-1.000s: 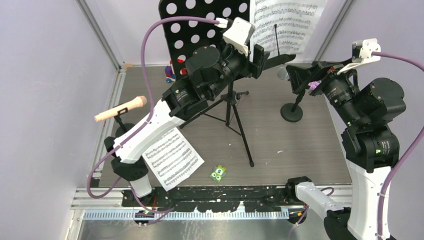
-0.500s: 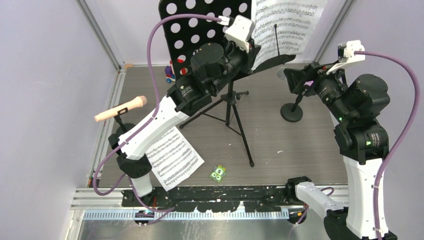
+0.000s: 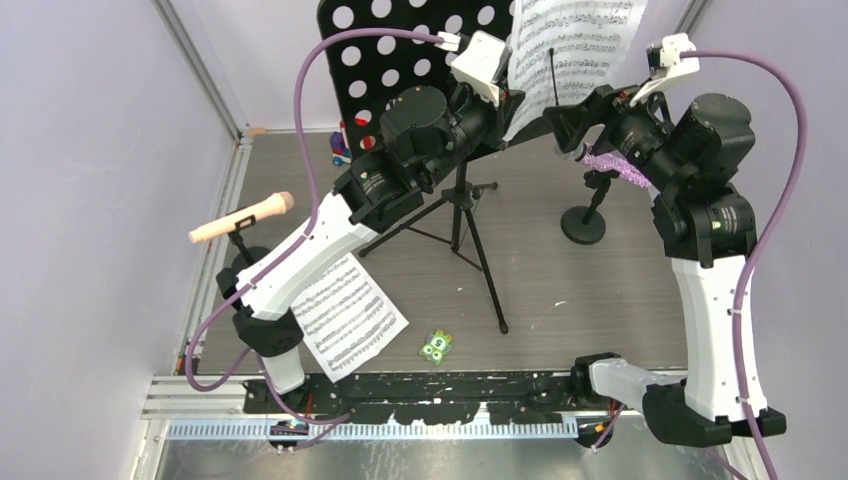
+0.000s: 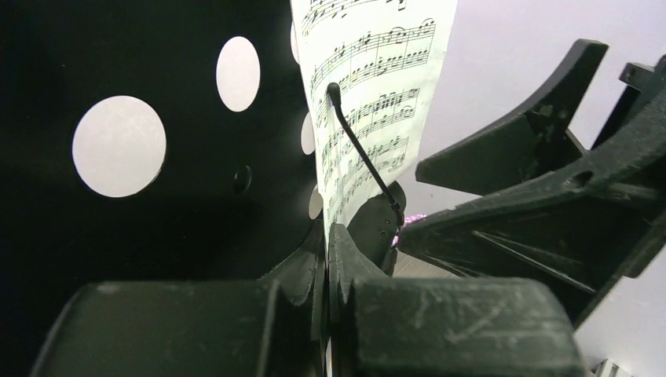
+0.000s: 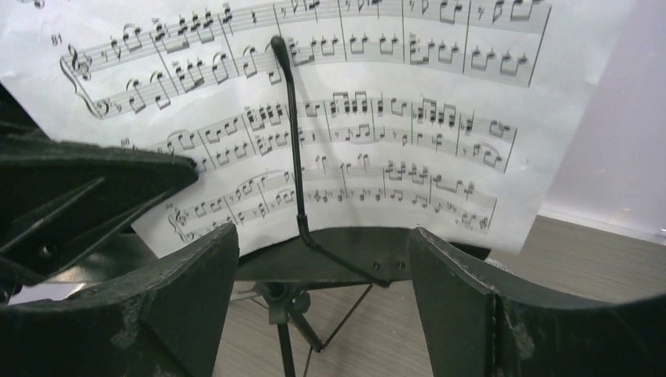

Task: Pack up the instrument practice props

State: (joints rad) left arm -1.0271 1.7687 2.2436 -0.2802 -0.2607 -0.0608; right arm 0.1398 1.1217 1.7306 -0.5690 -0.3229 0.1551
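On the music stand (image 3: 385, 60), page (image 4: 377, 78) pinched.
Left edge clamped in the left claw (image 4: 326, 236); the right claw (image 5: 322, 239) gapes wide just before it.

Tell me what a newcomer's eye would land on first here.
The tall black perforated music desk standing at the back dominates. The left gripper is pinched shut on the left edge of the sheet-music page propped on it, while the right gripper faces it open. A beige microphone juts out at the left.
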